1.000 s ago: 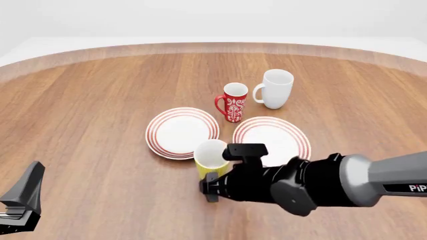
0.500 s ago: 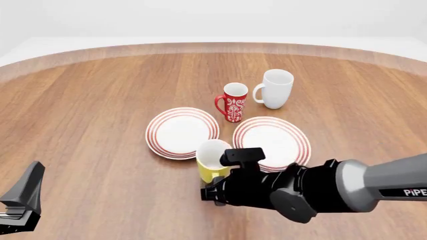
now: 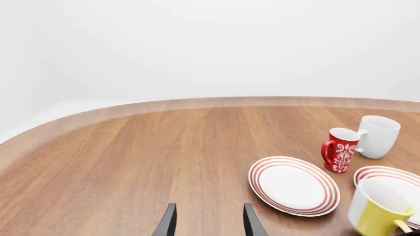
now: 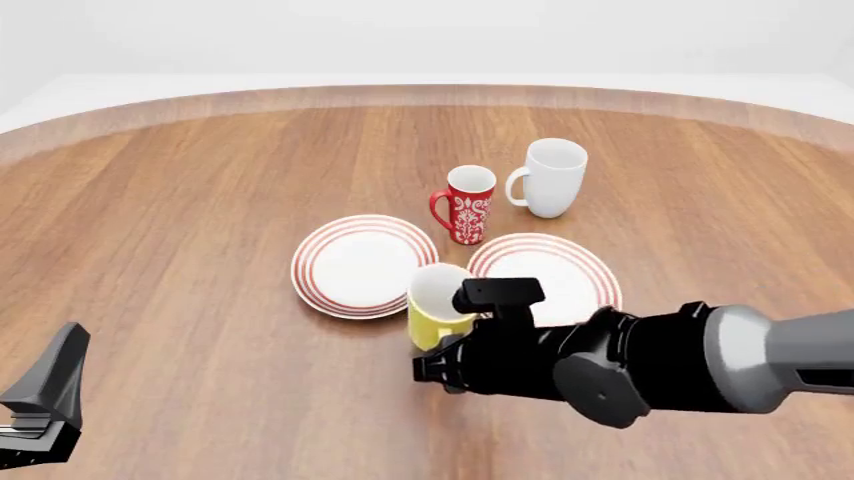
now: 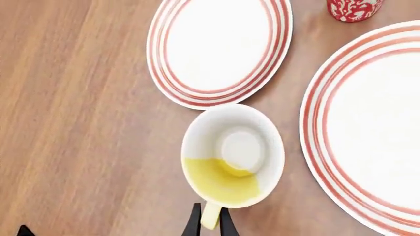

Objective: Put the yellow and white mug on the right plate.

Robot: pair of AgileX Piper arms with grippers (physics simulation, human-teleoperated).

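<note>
The yellow and white mug (image 4: 434,303) hangs just above the table, between the two plates, at the near-left rim of the right plate (image 4: 558,272). My right gripper (image 4: 434,362) is shut on the mug's yellow handle. In the right wrist view the two fingers (image 5: 194,224) pinch the handle below the white inside of the mug (image 5: 233,156), with the right plate (image 5: 374,147) beside it. My left gripper (image 4: 47,400) is open and empty at the near left. It also shows in the left wrist view (image 3: 208,223), far from the mug (image 3: 377,210).
The left plate (image 4: 363,265) lies beside the right one. A red white-patterned mug (image 4: 467,205) stands behind the gap between the plates. A larger white mug (image 4: 547,178) stands behind the right plate. My right arm reaches in from the near right.
My right gripper has carried the yellow mug a little to the right and up, toward the right plate's rim. The left arm has not moved.
</note>
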